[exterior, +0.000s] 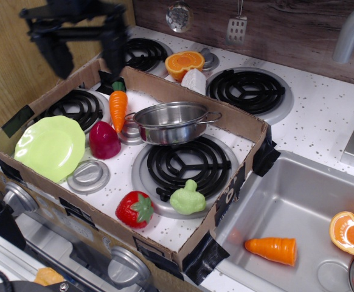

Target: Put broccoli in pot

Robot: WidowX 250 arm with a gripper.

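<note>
Black and blurred, the gripper (84,45) hangs at the upper left, above the back-left corner of the cardboard box (238,125), with its two fingers (114,52) spread wide apart and nothing between them. One finger reaches down near the box's back wall, just above the leafy top of a toy carrot (118,106) that lies inside the box beside the back-left burner.

Right of the carrot stands the pot (173,121), a shiny steel pan with thin wire handles, empty, sitting at the far edge of the large front burner (186,164). A dark red toy (104,140) stands just left of the pot, and a lime-green plate (49,146) leans in the box's left corner. A grey lid disc (88,176) lies on the white counter (323,115) in front of the plate.

On the near rim of the front burner lies the broccoli (188,198), pale green, well apart from the gripper and in front of the pot. A red strawberry (135,208) sits just to its left.

Outside the box, an orange half (183,62) rests near the back burners, and another carrot (272,249) lies in the sink (286,207).
</note>
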